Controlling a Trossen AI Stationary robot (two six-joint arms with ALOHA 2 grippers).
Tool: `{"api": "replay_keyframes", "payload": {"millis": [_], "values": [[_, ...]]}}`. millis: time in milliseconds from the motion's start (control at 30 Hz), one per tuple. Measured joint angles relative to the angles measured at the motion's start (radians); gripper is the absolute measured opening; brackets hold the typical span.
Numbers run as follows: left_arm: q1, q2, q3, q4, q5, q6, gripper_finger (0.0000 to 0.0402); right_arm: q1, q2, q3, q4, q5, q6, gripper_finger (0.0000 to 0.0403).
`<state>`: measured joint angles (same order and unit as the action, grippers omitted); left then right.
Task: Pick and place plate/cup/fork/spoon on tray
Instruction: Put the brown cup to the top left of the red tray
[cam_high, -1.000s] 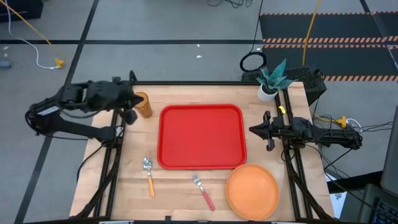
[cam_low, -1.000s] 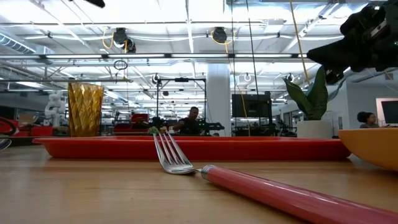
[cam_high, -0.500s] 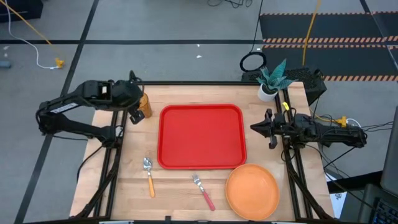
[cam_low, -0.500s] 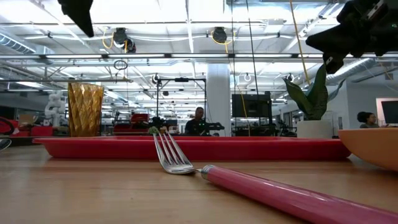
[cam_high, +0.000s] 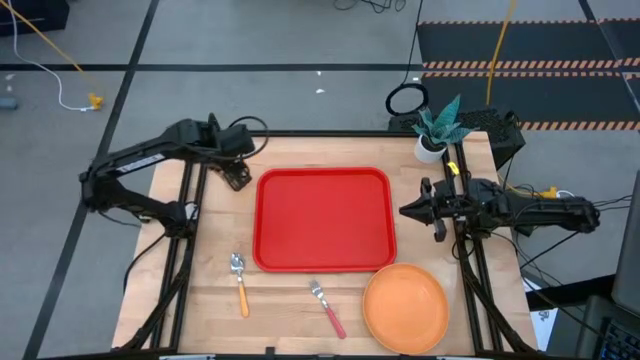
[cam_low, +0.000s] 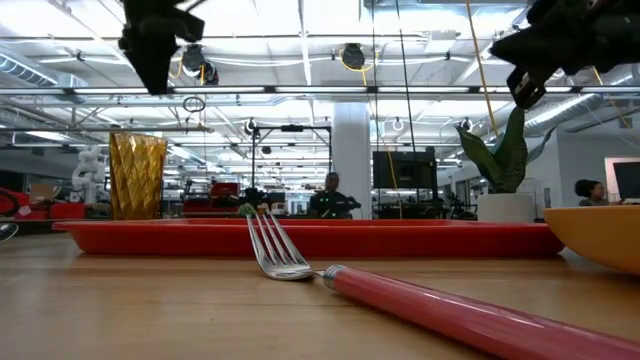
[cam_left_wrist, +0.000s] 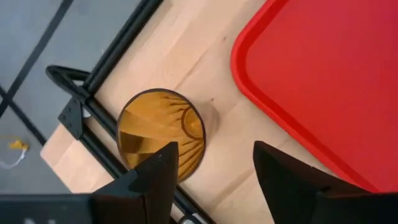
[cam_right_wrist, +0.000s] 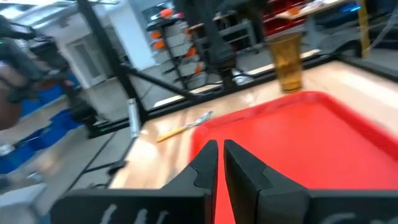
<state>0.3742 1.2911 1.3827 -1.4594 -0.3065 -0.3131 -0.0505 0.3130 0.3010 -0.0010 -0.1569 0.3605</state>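
The amber cup (cam_left_wrist: 161, 134) stands upright on its base on the wood, just off the red tray's (cam_high: 323, 220) far left corner. My left gripper (cam_left_wrist: 214, 180) hangs open above it, pointing down, one finger over the cup's rim and one toward the tray; in the high view it hides the cup. The low view shows the gripper (cam_low: 150, 50) well above the cup (cam_low: 137, 177). The spoon (cam_high: 240, 285), fork (cam_high: 327, 308) and orange plate (cam_high: 405, 308) lie on the table near the tray's near edge. My right gripper (cam_high: 405, 210) is shut, level, at the tray's right edge.
A potted plant (cam_high: 435, 130) stands at the table's far right corner. Black frame rails (cam_left_wrist: 93, 124) run along the table's left edge close to the cup. The tray's inside is bare.
My left gripper has swung toward the table's right, over the cup, come down and tipped from slanting to pointing nearly straight down. My right gripper has risen a little at the tray's right edge. The cup, tray, plate, fork and spoon have not moved.
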Motion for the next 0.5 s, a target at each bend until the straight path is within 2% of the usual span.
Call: {"api": "replay_keyframes", "payload": {"millis": [233, 500], "values": [[0.051, 0.077, 0.000, -0.003, 0.001, -0.039, 0.0214, 0.001, 0.042, 0.018, -0.003, -0.026, -0.003, 0.0018], [0.081, 0.097, -0.001, -0.006, -0.007, -0.058, 0.0214, 0.001, 0.055, 0.018, -0.005, -0.027, -0.006, 0.0018]]}}
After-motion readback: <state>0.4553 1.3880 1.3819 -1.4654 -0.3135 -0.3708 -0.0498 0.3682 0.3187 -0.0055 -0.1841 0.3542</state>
